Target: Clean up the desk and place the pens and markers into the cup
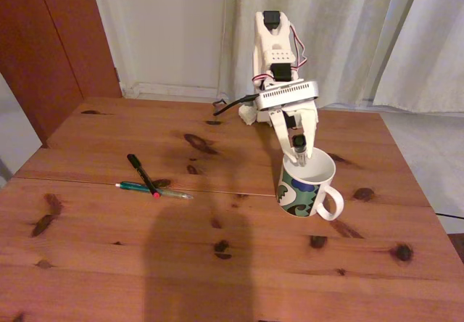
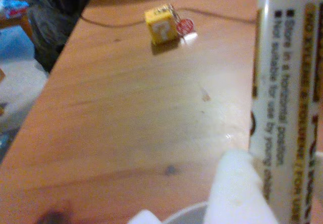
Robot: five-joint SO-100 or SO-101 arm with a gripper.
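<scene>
My gripper [image 1: 297, 154] hangs over the cup [image 1: 307, 189], shut on the white-barrelled marker [image 1: 299, 148]. The marker stands upright with its black cap on top and its lower end inside the cup's rim. In the wrist view the marker's printed barrel [image 2: 282, 108] runs down the right side beside a white finger [image 2: 237, 193], with the cup's rim [image 2: 184, 215] just below. The black pen with a red tip [image 1: 143, 175] and the teal-green pen [image 1: 154, 189] lie crossed on the desk [image 1: 109, 249], left of the cup.
The arm's white base [image 1: 275, 54] stands at the desk's far edge, before curtains. A black cable [image 1: 232, 105] sticks out from the gripper's camera housing. In the wrist view a yellow cube [image 2: 161, 26] with a red tag [image 2: 185, 26] sits on the wood, near a thin cable.
</scene>
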